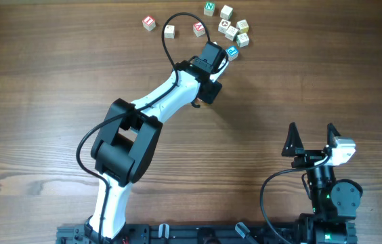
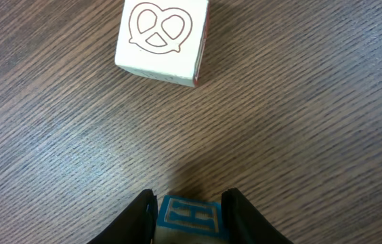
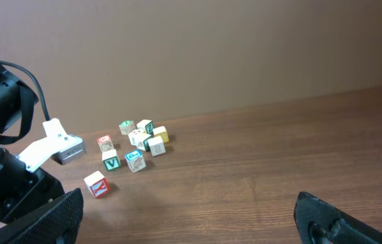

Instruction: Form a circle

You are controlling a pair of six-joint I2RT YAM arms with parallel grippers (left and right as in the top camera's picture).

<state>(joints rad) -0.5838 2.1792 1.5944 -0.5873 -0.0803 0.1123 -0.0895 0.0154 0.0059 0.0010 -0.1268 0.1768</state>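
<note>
Nearest the base, at the lower right of the overhead view, the right gripper [image 1: 311, 132] is standing released, its two dark fingers spread wide; its own camera is cutting them off at the bottom corners. Farther up, the left arm [image 1: 157, 102] is stretching toward the upper middle, where the overhead view is hiding the fingertips under the wrist. Only the left wrist view is showing the left gripper [image 2: 189, 203] grasping a teal H cube [image 2: 189, 218], with a black finger pressing against each side at the bottom edge, where the cube is being cropped. Beyond it, apart on the wooden table [image 1: 42, 102], a pale pretzel cube [image 2: 162, 41] is lying at the top of that frame. Farthest off, the cluster of letter cubes [image 1: 233, 27] is sitting at the upper middle of the overhead frame, right of centre, making a loose clump rather than a ring, with three loose cubes [image 1: 169, 30] strung out to its left. From the right wrist some of the faces are showing large enough to read.
</note>
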